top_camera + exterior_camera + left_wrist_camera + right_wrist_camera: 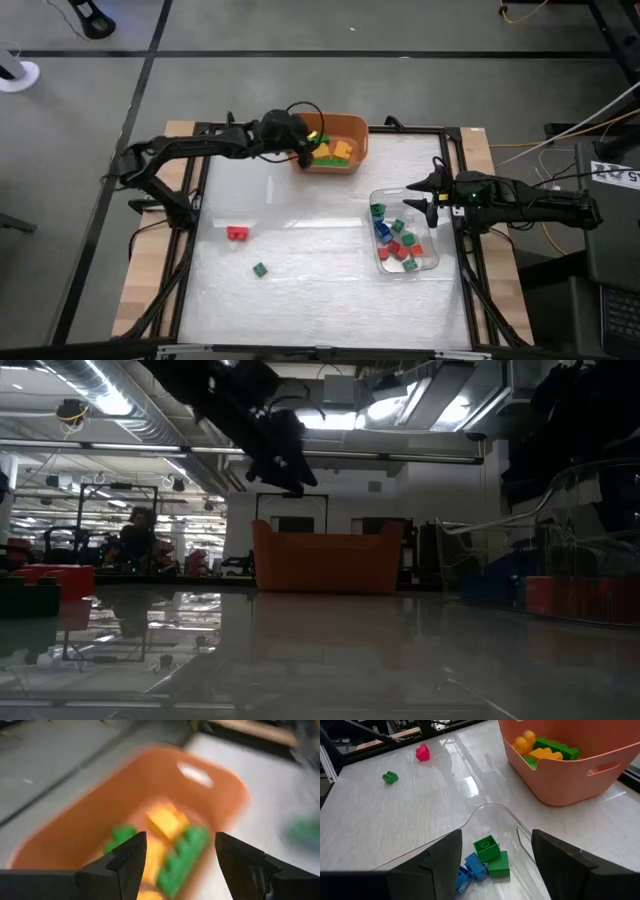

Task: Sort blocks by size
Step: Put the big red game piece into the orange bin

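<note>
The big blocks [335,152] lay in the orange bin [356,128], the small ones in the clear tray [432,262], and 2 more, 1 red [237,233] and 1 green [260,269], sat out on the table [320,300]. The left gripper [303,150] hung over the bin, part open and empty, so I think a drop step was in hand and next it must go to the 2 loose blocks. The right gripper [425,196] waited open and empty by the tray.

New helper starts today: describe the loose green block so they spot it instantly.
On the white table, look in the open area away from the orange plastic bin and clear plastic tray. Two bricks lie there: the small green cube and a red brick nearby.
</note>
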Action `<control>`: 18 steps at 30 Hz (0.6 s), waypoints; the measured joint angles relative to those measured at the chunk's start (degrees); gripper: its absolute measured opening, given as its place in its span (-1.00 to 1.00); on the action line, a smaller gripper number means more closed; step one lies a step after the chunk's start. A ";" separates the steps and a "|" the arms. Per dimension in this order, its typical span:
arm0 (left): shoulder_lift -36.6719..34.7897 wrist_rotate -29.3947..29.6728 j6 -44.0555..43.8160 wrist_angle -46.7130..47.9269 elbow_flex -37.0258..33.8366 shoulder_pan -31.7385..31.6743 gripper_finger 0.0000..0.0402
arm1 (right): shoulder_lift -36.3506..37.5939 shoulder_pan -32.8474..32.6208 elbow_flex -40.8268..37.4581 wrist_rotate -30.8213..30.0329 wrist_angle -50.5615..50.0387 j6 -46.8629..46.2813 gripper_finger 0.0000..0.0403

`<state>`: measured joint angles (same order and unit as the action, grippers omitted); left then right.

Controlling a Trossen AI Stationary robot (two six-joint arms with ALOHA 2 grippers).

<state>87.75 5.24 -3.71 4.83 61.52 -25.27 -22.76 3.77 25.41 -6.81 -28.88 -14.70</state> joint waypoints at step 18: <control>-16.51 -4.25 -12.17 62.49 -7.01 26.35 0.01 | 0.00 0.00 0.00 -0.09 -0.13 0.00 0.19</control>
<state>71.24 0.98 -15.88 67.33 54.51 1.07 -22.76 3.77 25.41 -6.90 -29.02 -14.70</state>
